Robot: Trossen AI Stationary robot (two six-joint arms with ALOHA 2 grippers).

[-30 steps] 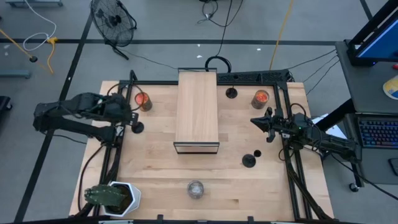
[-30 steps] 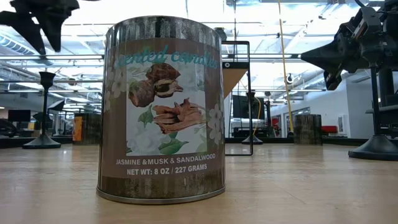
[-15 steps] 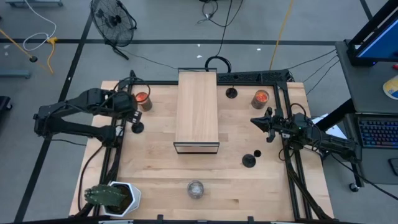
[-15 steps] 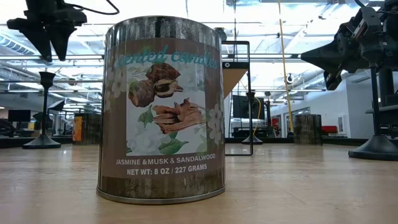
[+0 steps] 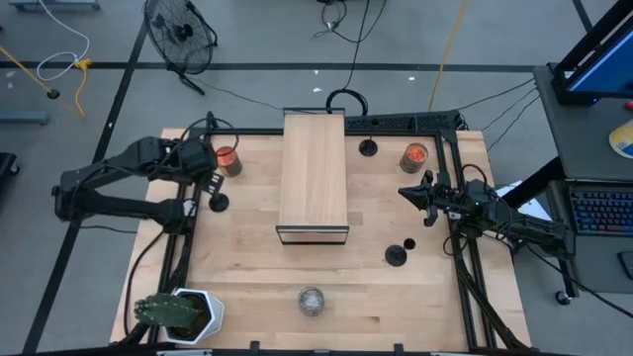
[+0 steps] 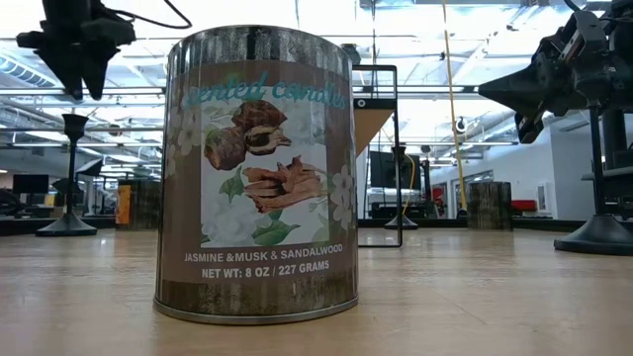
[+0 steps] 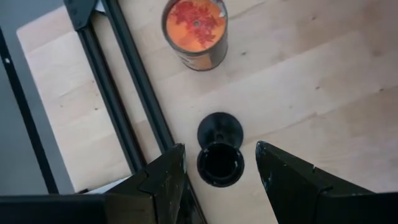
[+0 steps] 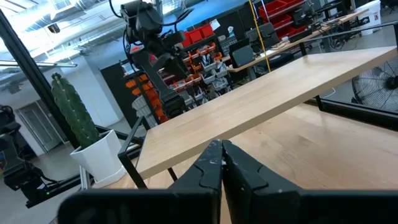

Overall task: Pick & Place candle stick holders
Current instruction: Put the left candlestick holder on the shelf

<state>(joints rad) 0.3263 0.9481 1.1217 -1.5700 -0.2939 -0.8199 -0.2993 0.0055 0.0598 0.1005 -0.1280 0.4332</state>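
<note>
Three black candle stick holders stand upright on their disc bases on the wooden table: one at the left (image 5: pixel 219 203), one at the far side (image 5: pixel 368 148), one at the right front (image 5: pixel 396 256). My left gripper (image 5: pixel 210 184) hangs open, pointing down, just above the left holder (image 6: pixel 72 178). In the left wrist view its two fingers stand on either side of that holder's cup (image 7: pixel 219 165) without touching it. My right gripper (image 5: pixel 406 192) waits shut at the table's right side, pointing level toward the table's left edge.
An open shelf with a wooden top and black frame stands mid-table. Jars with orange tops stand at the far left (image 5: pixel 228 158) and far right (image 5: pixel 414 156). A candle tin (image 5: pixel 312 301) sits near the front edge and a potted cactus (image 5: pixel 178 314) at the front left. A black frame rail (image 7: pixel 134 93) runs beside the left holder.
My left gripper has moved a little toward the table's far edge, coming over the left candle stick holder, and has rolled about its own axis. It has stayed open. The holders and my right arm have kept still.
</note>
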